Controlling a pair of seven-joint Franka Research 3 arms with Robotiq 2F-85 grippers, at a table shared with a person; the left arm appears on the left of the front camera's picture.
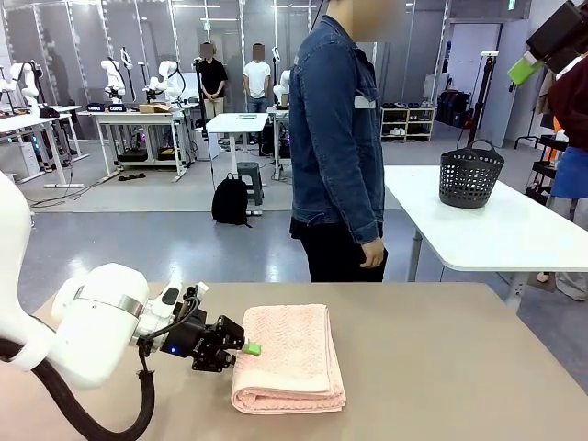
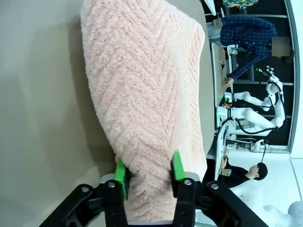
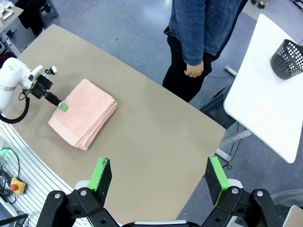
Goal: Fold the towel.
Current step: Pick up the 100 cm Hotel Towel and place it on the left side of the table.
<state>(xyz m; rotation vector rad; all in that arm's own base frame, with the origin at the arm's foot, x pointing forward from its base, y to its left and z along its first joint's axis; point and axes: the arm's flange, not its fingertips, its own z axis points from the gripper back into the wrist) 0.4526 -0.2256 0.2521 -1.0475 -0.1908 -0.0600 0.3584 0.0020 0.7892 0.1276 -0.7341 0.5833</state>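
The salmon-pink towel [image 1: 287, 358] lies folded into a thick rectangle on the tan table [image 1: 441, 367], a little left of the middle. My left gripper [image 1: 248, 349] reaches in low from the left and is shut on the towel's left edge. In the left wrist view the green pads [image 2: 121, 178] sit on either side of the towel [image 2: 147, 94], one under and one over the folded layers. My right gripper [image 3: 158, 177] hangs open and empty high above the table, looking down on the towel [image 3: 85, 112]; it also appears at the top right of the front view [image 1: 528, 66].
A person in a denim jacket [image 1: 335, 138] stands at the table's far edge with arms down. A dark perforated basket [image 1: 470, 175] sits on a white table [image 1: 514, 230] behind, to the right. The tan table's right half is bare.
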